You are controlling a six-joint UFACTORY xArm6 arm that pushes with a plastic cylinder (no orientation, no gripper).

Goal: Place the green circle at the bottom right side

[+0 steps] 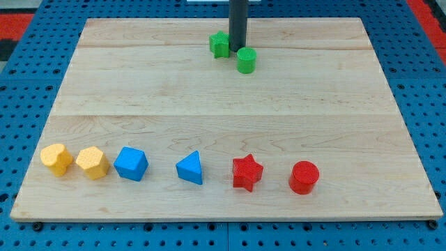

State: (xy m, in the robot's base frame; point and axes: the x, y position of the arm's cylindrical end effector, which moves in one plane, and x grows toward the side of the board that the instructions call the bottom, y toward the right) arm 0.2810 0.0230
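- Green circle (246,60): sitting near the view's top of the wooden board (209,132), just below and slightly to the view's right of my tip (237,49); it is looking as if it is touching the tip or all but touching it, though I cannot tell which.
- My tip: standing at the end of the dark rod, wedged between two green blocks; no fingers are fitted, so nothing is clenching, releasing or grasping here, and the rod is only able to push.
- Green star (220,44): lying just to the view's left of the tip, close beside it, apart from the circle.
- Key relation: the circle is lying on the side of the tip that is facing the view's bottom right, which is where the task is sending it; I am judging that a push down and rightward is starting from a favourable side, with the star left behind.
- Bottom row, well apart from the tip toward the view's bottom, left to right: two yellow blocks (56,159) (92,162), blue cube-like block (131,164), blue triangle (190,168), red star (247,172), red circle (304,177).
- Risk, as I am judging it: the red circle is occupying ground near the bottom right, so the path is needing to pass to its right.
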